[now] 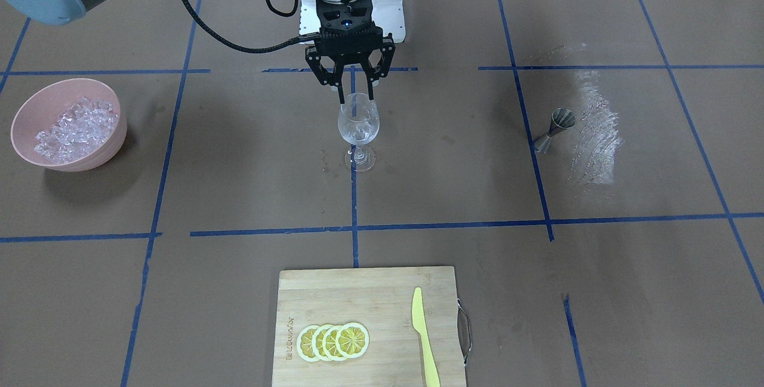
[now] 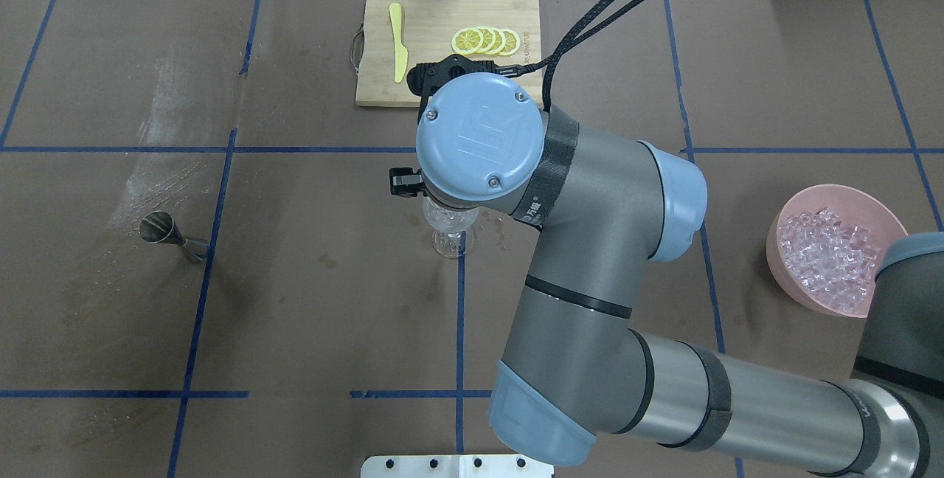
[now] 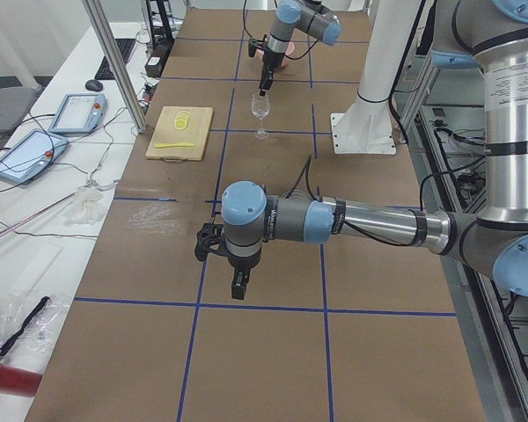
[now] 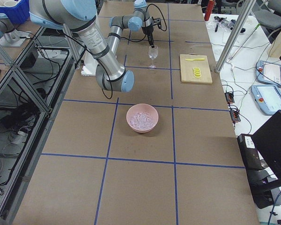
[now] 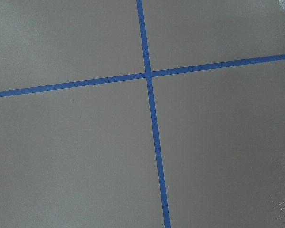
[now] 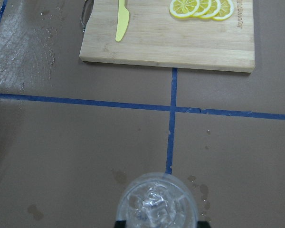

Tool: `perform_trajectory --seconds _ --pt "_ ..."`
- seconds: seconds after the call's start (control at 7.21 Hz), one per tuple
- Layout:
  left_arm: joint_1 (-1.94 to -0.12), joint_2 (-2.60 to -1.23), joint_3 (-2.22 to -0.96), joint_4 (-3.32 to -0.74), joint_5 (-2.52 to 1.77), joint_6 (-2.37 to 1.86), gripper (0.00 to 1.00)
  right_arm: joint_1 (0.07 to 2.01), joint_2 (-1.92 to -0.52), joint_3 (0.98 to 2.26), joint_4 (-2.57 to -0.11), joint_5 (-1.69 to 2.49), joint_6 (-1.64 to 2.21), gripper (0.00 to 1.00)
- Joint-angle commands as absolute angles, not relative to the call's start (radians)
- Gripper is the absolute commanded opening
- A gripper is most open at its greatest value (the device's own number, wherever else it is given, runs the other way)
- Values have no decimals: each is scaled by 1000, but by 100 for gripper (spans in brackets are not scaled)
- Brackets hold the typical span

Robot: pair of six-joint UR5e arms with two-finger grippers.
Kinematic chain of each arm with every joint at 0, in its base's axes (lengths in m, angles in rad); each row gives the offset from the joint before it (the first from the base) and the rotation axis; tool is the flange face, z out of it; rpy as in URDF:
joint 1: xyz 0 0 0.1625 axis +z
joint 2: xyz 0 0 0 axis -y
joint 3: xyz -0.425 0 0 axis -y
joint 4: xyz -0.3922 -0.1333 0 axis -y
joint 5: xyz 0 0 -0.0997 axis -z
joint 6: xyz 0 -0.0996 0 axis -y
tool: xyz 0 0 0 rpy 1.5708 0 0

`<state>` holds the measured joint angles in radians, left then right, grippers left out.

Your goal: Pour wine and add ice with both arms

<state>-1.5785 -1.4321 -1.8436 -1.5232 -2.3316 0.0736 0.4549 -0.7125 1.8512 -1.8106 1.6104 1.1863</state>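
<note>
Nearest the desk's [image 2: 310, 301] left edge, the left gripper [image 3: 238, 288] hangs pointing down over bare brown paper. Its wrist camera shows only a crossing of blue tape lines [image 5: 148, 74], and whether its fingers are apart or together cannot be told. Further in lie a whitish smear [image 2: 166, 131] and, just beside it, a small metal measuring cup [image 2: 164, 229]. At the middle of the desk the wine glass [image 1: 358, 124] stands upright with a few clear cubes [image 6: 154, 204] in its bowl. The right gripper [image 1: 356, 98] hangs straight above it, empty, fingers spread about as wide as the rim and tips level with it. The right arm's blue cap [image 2: 479, 135] bears a raised UR mark (a strap beneath carries white lettering too small to read). Against the far edge, behind the glass, a wooden cutting board [image 2: 428, 21] carries a yellow knife [image 2: 398, 43] and four overlapping lemon slices [image 2: 487, 40]; the burnt-in lettering along its right end is unreadable. Toward the right edge, a pink bowl [image 2: 783, 271] holds the heaped ice [image 2: 830, 257].
</note>
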Motion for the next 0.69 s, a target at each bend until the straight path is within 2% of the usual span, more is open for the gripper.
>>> perform_trajectory --seconds 0.0,0.14,0.42,0.55 --pt "-1578 -1434 -1844 -1525 -2332 74 100 456 -712 1856 -1815 1617 1186 100" --pt "-1578 -1437 -1844 -1523 -2330 74 100 462 -713 1865 -1819 1624 1181 100" --pt "-1578 -1445 -1836 -1514 -2323 74 100 593 -730 1922 -1906 1798 1128 100" --pt "-1577 -1440 -1841 -1509 -2318 74 100 662 -788 1960 -1913 1869 1041 100"
